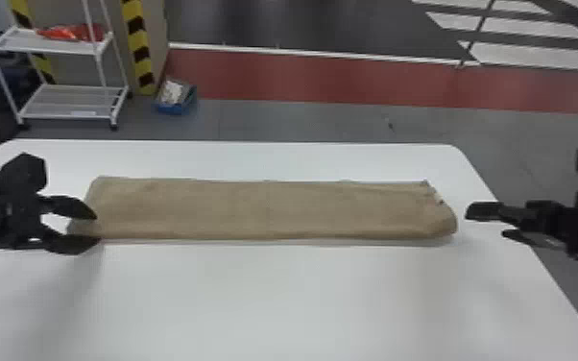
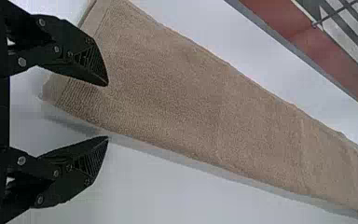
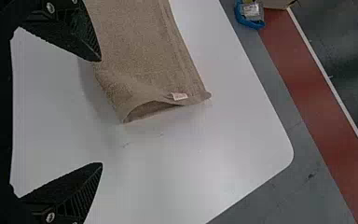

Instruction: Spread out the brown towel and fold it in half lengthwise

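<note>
Brown towel (image 3: 140, 51) lying folded on a white table (image 3: 233, 140), its end gaping slightly beside a small pale tag (image 3: 179, 96), open black gripper fingers (image 3: 81, 191) apart, blue container (image 3: 249, 16) on the floor beyond, contents unclear.

Towel (image 1: 264, 209): on the worktop (image 1: 283, 297), lying left to right toward its far edge
Tag (image 1: 439, 197): on the towel's right end
Left hand (image 1: 97, 229): at the towel's left end
Right hand (image 1: 486, 223): just beyond the towel's right end
Rack (image 1: 62, 116): on the floor (image 1: 278, 120), behind the worktop, to the left
Bundle (image 1: 69, 33): on the rack's upper shelf
Bin (image 1: 170, 110): on the floor, behind the worktop, right of the rack
</note>
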Tool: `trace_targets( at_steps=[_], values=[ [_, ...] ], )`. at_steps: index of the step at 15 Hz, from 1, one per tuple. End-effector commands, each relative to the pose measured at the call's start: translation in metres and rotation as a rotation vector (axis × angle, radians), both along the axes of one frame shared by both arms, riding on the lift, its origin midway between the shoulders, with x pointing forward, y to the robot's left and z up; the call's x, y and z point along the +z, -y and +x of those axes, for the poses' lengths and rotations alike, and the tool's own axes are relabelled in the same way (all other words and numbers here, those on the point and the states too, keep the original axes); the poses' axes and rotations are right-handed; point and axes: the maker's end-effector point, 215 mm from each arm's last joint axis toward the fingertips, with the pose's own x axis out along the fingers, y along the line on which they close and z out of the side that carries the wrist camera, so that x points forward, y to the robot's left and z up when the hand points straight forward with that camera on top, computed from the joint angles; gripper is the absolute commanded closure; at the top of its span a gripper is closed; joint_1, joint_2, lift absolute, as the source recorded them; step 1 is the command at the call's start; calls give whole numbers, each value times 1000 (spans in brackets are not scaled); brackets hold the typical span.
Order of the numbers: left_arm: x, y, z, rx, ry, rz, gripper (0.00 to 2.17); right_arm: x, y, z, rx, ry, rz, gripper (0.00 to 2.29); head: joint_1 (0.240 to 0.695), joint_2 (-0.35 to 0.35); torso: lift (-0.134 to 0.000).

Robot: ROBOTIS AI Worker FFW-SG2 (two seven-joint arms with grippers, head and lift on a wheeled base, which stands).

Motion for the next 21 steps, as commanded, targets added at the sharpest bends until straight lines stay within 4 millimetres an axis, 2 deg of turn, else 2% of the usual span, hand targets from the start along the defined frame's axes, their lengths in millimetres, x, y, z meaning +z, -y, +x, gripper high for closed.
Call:
trace_targets(
  at_steps=[1, 3, 5, 8, 11, 14, 16, 18, 19, 20, 21],
  values=[
    [4, -2, 0, -6, -5, 2, 1035, 1, 0, 0, -1, 3, 7, 97, 695, -136, -124],
    [0, -4, -5, -16, -28, 19, 1072, 2, -1, 1, 1, 7, 14, 97, 695, -136, -124],
    [-2, -6, -5, -19, -27, 42, 1490, 2, 0, 0, -2, 8, 15, 97, 695, -133, -124],
    [9, -11, -24, -46, -34, 29, 1490, 2, 3, -1, -6, 7, 11, 100, 695, -131, -124],
    [14, -22, -63, -60, -51, 19, 1490, 10, 6, 3, -8, 21, 7, 110, 695, -135, -124],
    [13, -28, -92, -93, -82, 23, 1490, 27, -3, 25, 6, 47, 16, 113, 695, -130, -124],
    [12, -21, -109, -190, -88, 46, 1490, 25, -11, 41, 4, 23, 44, 117, 695, -120, -124],
    [16, -24, -107, -181, -67, 40, 1470, 2, -15, 42, -3, -53, 35, 127, 695, -116, -124],
    [25, -24, -102, -166, -37, 16, 1281, -7, -21, 41, 2, -80, 39, 127, 695, -114, -124],
    [34, -24, -99, -153, -14, -16, 947, -12, -25, 42, 8, -99, 37, 130, 695, -111, -124],
    [40, -21, -95, -146, 7, -36, 481, -17, -23, 40, 9, -124, 11, 134, 695, -101, -124]
  ],
)
